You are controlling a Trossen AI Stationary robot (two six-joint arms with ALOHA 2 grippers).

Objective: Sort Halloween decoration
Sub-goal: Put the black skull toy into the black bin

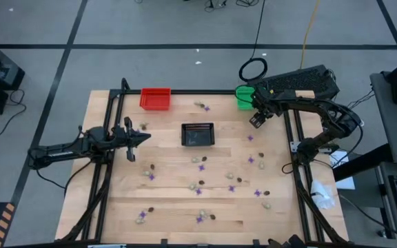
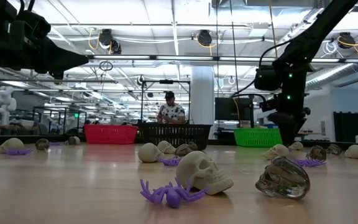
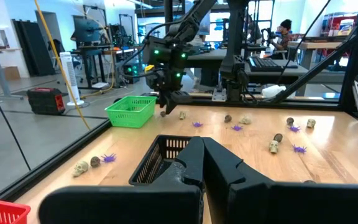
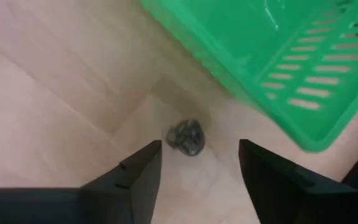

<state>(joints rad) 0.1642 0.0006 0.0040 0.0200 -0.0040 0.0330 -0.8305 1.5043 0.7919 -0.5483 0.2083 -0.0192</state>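
Observation:
Small trinkets lie scattered on the wooden table: purple spiders [image 2: 166, 194], pale beige skulls [image 2: 205, 172] and dark glossy skulls [image 2: 283, 177]. My right gripper [image 4: 199, 152] hangs open, pointing down, just off the green basket [image 4: 272, 56] near the table's far right corner. One dark skull [image 4: 186, 137] rests on the wood just beyond the gap between its fingertips, untouched. In the high view this gripper [image 1: 256, 122] hides that skull. My left gripper [image 1: 142, 138] hovers shut over the table's left side, pointing toward the black basket [image 1: 198, 134].
The red basket [image 1: 155, 98] sits at the far edge, the black basket in the middle and the green basket [image 1: 244, 96] at the far right. Most trinkets lie across the near half [image 1: 198, 186]. A dark frame rail [image 1: 109, 124] runs along the left side. A person [image 2: 171, 111] stands behind the table.

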